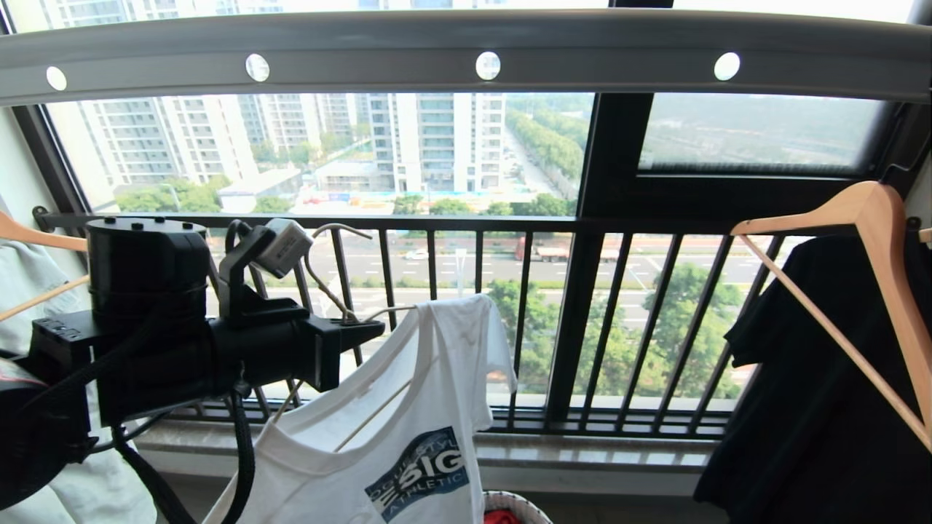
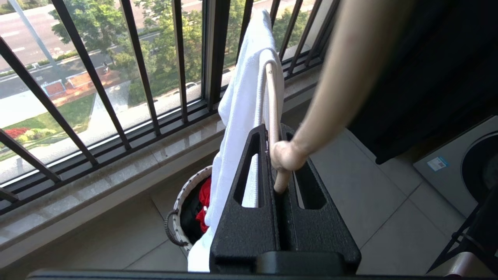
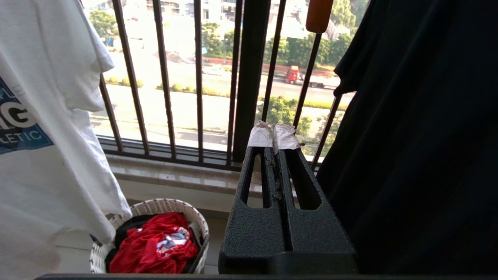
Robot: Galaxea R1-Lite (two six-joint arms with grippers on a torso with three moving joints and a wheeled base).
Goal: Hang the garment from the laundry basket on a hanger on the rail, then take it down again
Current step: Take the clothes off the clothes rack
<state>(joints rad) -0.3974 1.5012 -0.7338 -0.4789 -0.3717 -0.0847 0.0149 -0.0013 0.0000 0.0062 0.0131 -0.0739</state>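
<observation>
Glazed balcony backdrop: tower blocks and a road behind black window bars (image 1: pixel 524 320), with the rail (image 1: pixel 466 51), grey and pierced by round holes, spanning the top of the head view. Left gripper (image 1: pixel 375 329), left of centre, is clamped on the hanger (image 1: pixel 331 291) near its hook; the wrist view shows the cream rod pinched between the closed fingers (image 2: pixel 255 186). Hanger and garment (image 1: pixel 393 422) are off the rail, lower centre of the frame. The hanger's long axis runs on a slant, from lower left up to upper right, so one shoulder of the white T-shirt rides high near mid-frame while the printed chest hangs toward the bottom edge. Laundry basket (image 1: pixel 517 506) shows at the bottom edge, just right of the garment, with a red garment (image 3: pixel 155 245) inside. Right gripper (image 3: pixel 274 136), in its own wrist view, is closed on nothing. A black garment (image 1: pixel 815 393) on a wooden hanger (image 1: pixel 874 240) fills the right edge.
</observation>
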